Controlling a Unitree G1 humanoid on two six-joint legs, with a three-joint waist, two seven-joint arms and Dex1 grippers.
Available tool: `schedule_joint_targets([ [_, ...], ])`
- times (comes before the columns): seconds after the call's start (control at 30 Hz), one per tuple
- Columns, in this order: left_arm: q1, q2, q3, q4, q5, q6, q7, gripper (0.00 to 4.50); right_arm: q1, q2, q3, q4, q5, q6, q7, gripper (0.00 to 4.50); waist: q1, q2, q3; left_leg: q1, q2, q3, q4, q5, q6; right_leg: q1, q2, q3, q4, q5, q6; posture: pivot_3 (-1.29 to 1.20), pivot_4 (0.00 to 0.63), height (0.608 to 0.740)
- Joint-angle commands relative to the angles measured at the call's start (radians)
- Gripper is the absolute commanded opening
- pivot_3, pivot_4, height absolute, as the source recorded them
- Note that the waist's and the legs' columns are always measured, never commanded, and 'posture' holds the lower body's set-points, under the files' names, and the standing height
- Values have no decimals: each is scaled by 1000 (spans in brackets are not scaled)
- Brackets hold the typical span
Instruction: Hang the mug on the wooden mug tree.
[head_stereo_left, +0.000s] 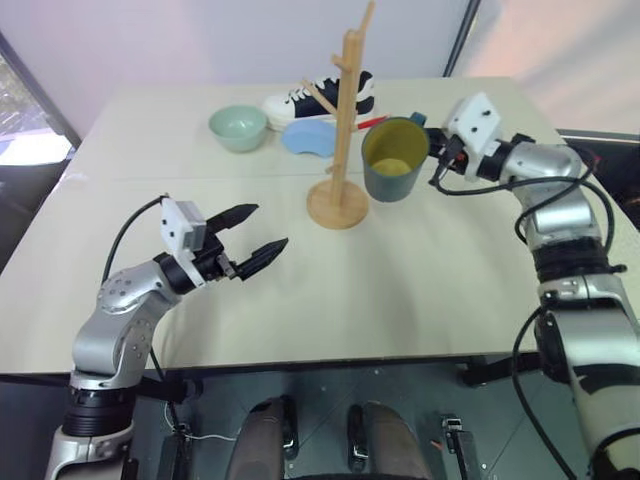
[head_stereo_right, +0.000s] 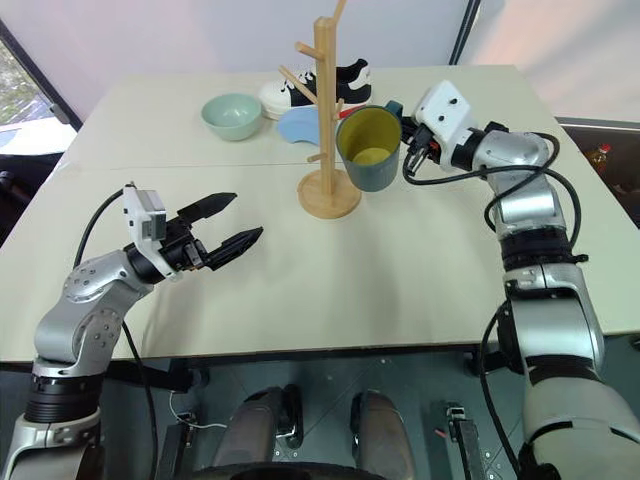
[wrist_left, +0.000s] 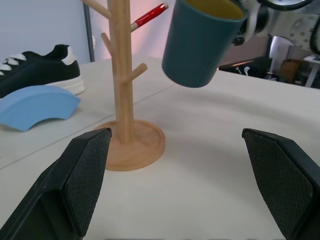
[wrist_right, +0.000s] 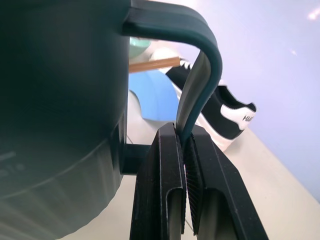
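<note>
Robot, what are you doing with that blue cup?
The right gripper has its jaws shut on the handle of the mug and holds it in the air, off the table, right beside the wooden mug tree. The mug is not on a peg yet. The left gripper hovers over the table with its jaws open, holding nothing. A bowl and a shoe sit behind.

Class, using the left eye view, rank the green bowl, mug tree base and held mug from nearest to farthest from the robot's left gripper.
1. Mug tree base, right of the left gripper.
2. Green bowl, far side.
3. Mug, beyond the tree.
</note>
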Motion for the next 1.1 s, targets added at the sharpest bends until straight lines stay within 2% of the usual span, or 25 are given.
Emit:
schedule_joint_targets([
  [0.03,5,15,31,-46,-18,-3,12,4500,-86,6,-7,74,-17,-75,16,50,-1,0,0,1,0,0,0,0,0,0,0,0,0,0,0,0,150,730],
  [0.5,21,27,33,-52,-22,-10,29,4500,-234,91,18,309,-103,-127,17,50,-3,0,0,2,1,2,-1,0,-1,0,0,2,1,0,0,0,150,730],
  [0.87,23,30,33,-53,-19,-10,31,4500,-272,120,26,375,-154,-122,-24,50,-2,0,0,3,1,2,-1,0,-1,0,-1,2,1,0,0,0,150,730],
  [0.9,25,31,34,-56,-19,-10,33,4500,-274,120,23,375,-153,-121,-26,703,-2,0,0,3,1,2,-1,0,-1,0,-1,2,1,0,0,0,150,730],
  [0.97,29,31,36,-60,-20,-9,35,4500,-277,117,19,373,-153,-123,-32,1475,-3,0,0,3,1,3,-1,0,-1,0,-1,2,1,0,0,0,150,730],
  [1.1,32,31,37,-63,-21,-9,40,4500,-277,101,17,361,-159,-139,-52,3573,-3,0,0,3,1,3,-1,0,-2,0,-1,2,2,0,0,0,150,730],
])
